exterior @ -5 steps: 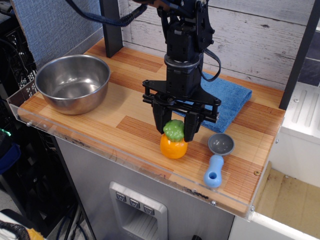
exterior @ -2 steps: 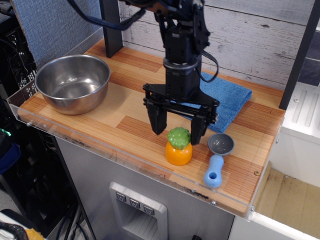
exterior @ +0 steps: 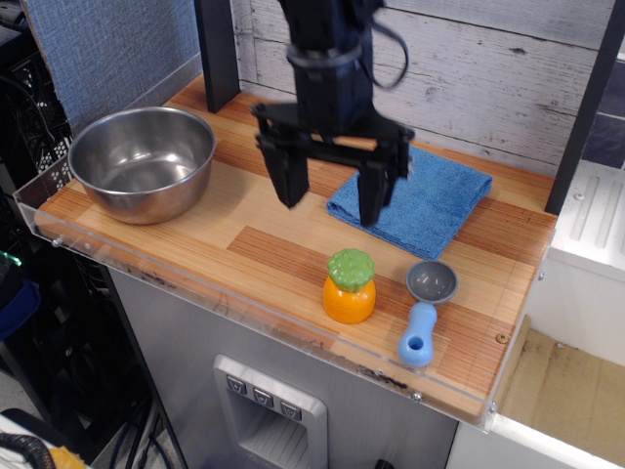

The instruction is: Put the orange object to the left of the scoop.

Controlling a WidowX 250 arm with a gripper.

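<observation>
Lifted clear, wide-open empty claw (exterior: 330, 188) leaves orange object (exterior: 350, 287) near front edge.

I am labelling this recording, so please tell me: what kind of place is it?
Probably a mock kitchen counter in a lab: a wooden worktop with a steel bowl, a toy orange object, a scoop, and an open gripper above.

The orange object (exterior: 350, 288) is sitting upright on the counter (exterior: 244, 244) near its front edge, just left of the scoop (exterior: 427, 310). A cloth (exterior: 430, 200) is lying behind them, a bowl (exterior: 142, 161) far left, the claw (exterior: 330, 191) hanging above.
</observation>
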